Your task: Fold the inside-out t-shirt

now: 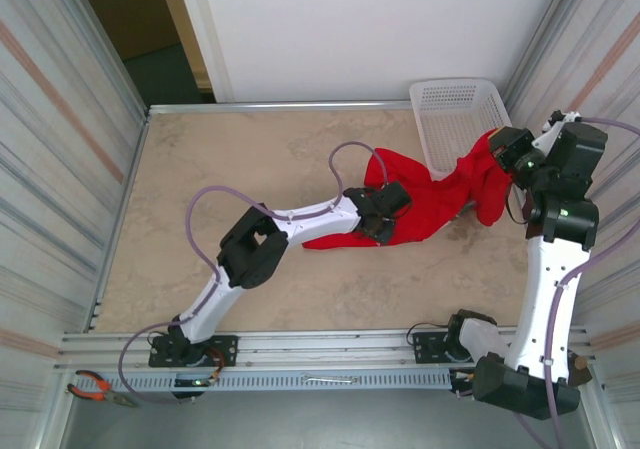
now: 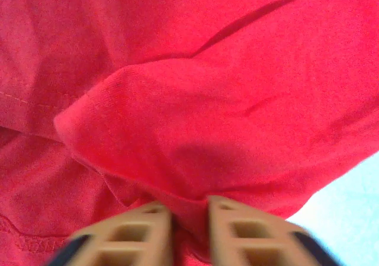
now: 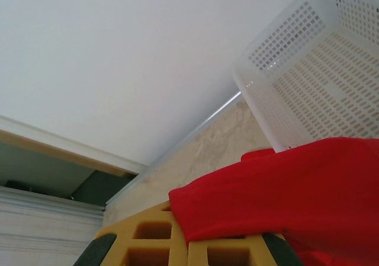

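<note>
Subject: the inside-out t-shirt (image 1: 440,204), bright red, is bunched rather than spread. I see it on the right half of the table (image 1: 250,159), running from about the middle out toward the far right corner. Its left end lies on the table surface. Its right end is lifted clear and hangs in folds.

Left tool (image 1: 385,214): it sits on the shirt's left end. At the left wrist the tan fingers (image 2: 148,230) stand nearly together, with a fold of the red cloth (image 2: 225,100) pinched between them. I record it as closed on the shirt (image 2: 190,215).

Right tool (image 1: 500,154): it is raised at the shirt's right end and carries the hanging part. At the right wrist, red cloth (image 3: 296,189) drapes over the yellow fingers (image 3: 148,236) and runs down between them. I record it as closed and gripping the shirt (image 3: 189,242).

Surroundings: a white mesh basket (image 1: 450,99) stands in the far right corner, just behind the raised cloth. From above, the cloth overlaps its near edge; I cannot tell whether they touch. Orange-handled pliers (image 1: 95,387) lie beside the left arm's base.
</note>
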You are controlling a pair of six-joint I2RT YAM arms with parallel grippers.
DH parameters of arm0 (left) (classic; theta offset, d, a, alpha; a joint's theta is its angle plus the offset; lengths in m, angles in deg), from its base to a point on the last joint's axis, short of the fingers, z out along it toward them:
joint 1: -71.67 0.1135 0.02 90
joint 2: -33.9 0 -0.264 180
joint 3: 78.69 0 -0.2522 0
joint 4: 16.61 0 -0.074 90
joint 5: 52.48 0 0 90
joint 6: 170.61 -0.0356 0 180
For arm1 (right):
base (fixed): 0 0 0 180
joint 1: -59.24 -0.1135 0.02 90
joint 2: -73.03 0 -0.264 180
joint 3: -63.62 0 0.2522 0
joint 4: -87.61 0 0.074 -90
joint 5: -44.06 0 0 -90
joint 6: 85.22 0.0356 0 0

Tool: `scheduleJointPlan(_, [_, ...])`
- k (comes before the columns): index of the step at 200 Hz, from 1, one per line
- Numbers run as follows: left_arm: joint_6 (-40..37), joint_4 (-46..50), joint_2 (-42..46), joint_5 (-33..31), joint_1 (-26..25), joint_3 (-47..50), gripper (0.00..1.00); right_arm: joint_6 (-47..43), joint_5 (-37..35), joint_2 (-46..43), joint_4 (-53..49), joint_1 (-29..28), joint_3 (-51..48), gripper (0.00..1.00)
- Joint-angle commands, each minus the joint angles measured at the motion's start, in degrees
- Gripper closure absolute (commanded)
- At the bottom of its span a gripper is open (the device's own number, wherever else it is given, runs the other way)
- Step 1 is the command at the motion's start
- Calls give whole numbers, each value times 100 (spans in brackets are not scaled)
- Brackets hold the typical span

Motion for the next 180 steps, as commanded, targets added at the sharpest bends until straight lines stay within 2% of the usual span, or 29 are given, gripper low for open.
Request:
scheduleJointPlan(1, [66, -183, 224, 298, 267, 399, 100, 1, 70, -26, 8, -31, 286, 100])
scheduleJointPlan(21, [82, -811, 1046, 599, 617, 1261, 100, 22, 144, -26, 2, -33, 317, 100])
scheduleJointPlan(35, [147, -1384, 1933, 1188, 1016, 2037, 100, 87, 299, 128, 28, -43, 318, 100])
scheduleJointPlan(43, [282, -1748, 2351, 1716, 1293, 2449, 100, 145, 372, 112, 56, -62, 311, 100])
scheduleJointPlan(57, [630, -2630, 2969, 3199, 2030, 3214, 100, 214, 478, 65, 72, -141, 299, 100])
scheduleJointPlan(69, [1299, -3972, 3361, 4439, 2649, 4092, 100, 223, 418, 36, 29, -273, 285, 100])
scheduleJointPlan(82, [2217, -5430, 3581, 5216, 3231, 4820, 100, 206, 298, -121, -62, -407, 258, 100])
scheduleJointPlan(94, [2669, -5894, 3621, 5531, 3636, 5172, 100, 229, 227, -200, -99, -506, 181, 100])
scheduleJointPlan(100, [2720, -5916, 3642, 5543, 3774, 5284, 99, 248, 188, -248, -99, -557, 130, 100])
scheduleJointPlan(110, [2688, -5760, 3701, 5423, 3944, 5432, 71, 260, 117, -307, -132, -681, 38, 100])
scheduleJointPlan(119, [2557, -5571, 3786, 5236, 4010, 5546, 61, 267, 40, -353, -151, -809, -50, 100])
scheduleJointPlan(132, [2311, -5180, 3926, 4833, 4032, 5635, 55, 281, -97, -393, -170, -991, -163, 100])
scheduleJointPlan(148, [2120, -4727, 4155, 4228, 4003, 5764, 52, 277, -260, -434, -194, -1221, -275, 100])
scheduleJointPlan(165, [1680, -3871, 4496, 3210, 3795, 5756, 52, 258, -404, -455, -229, -1395, -352, 100])
scheduleJointPlan(180, [1061, -3106, 4771, 2099, 3292, 5605, 53, 229, -471, -473, -257, -1471, -402, 100])
